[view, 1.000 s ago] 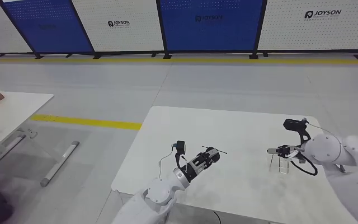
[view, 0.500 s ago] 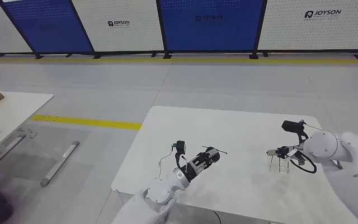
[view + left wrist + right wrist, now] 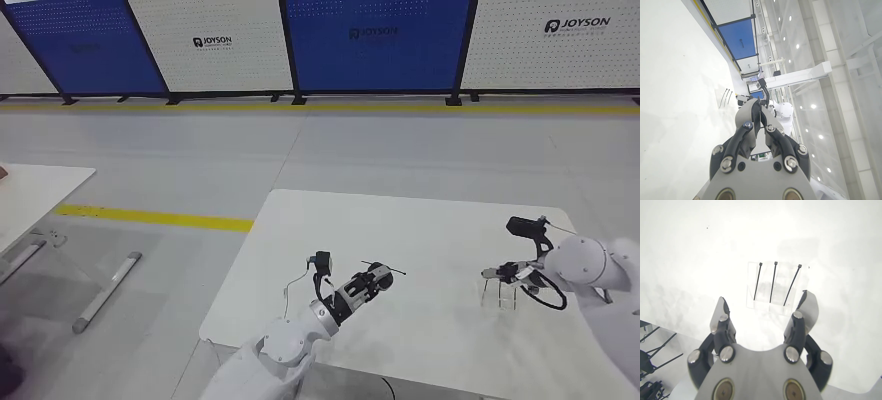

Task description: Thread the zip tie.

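My left gripper (image 3: 376,277) is held above the table's near left part, shut on a black zip tie (image 3: 388,268) whose end pokes out toward the table's middle. In the left wrist view the tie (image 3: 759,113) is a thin strip pinched between the fingers (image 3: 747,111). My right gripper (image 3: 764,302) hangs open just above a clear holder (image 3: 763,275) at the table's right side. Three black zip ties (image 3: 773,282) lie side by side on the holder. The holder (image 3: 500,293) sits right under my right gripper (image 3: 492,272).
The white table (image 3: 420,230) is bare between the two arms. Its edge runs close behind my right gripper, with black bars and equipment lower beyond it. A second white table (image 3: 30,195) stands far left across the floor.
My right gripper has shifted slightly over the clear holder and stays open. The left arm and its zip tie have not moved.
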Robot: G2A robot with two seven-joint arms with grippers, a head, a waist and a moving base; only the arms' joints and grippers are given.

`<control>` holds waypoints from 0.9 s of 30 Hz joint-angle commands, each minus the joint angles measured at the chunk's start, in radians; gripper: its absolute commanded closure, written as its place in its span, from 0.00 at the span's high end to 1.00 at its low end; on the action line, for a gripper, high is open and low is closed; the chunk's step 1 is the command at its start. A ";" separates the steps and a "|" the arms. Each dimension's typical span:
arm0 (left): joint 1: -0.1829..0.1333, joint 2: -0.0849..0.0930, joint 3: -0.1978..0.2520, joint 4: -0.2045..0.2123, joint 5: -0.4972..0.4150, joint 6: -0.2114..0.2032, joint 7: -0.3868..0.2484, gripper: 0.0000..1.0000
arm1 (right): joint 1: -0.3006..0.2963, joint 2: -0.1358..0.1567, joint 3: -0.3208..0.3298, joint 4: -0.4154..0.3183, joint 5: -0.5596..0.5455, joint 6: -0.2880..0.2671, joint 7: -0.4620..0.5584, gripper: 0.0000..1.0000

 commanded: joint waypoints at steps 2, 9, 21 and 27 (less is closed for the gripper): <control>0.000 0.000 0.000 0.000 0.000 0.000 0.000 0.00 | 0.017 -0.007 -0.023 0.018 -0.021 0.015 0.015 0.47; 0.000 0.000 0.000 0.000 0.000 0.000 0.000 0.00 | 0.051 -0.029 -0.071 0.082 -0.037 0.037 0.021 0.45; 0.000 0.000 0.000 0.000 0.000 0.000 0.000 0.00 | 0.085 -0.060 -0.114 0.178 -0.022 0.028 0.005 0.35; 0.000 0.000 0.000 0.000 0.000 0.000 0.000 0.00 | 0.103 -0.079 -0.141 0.228 -0.020 0.029 -0.008 0.35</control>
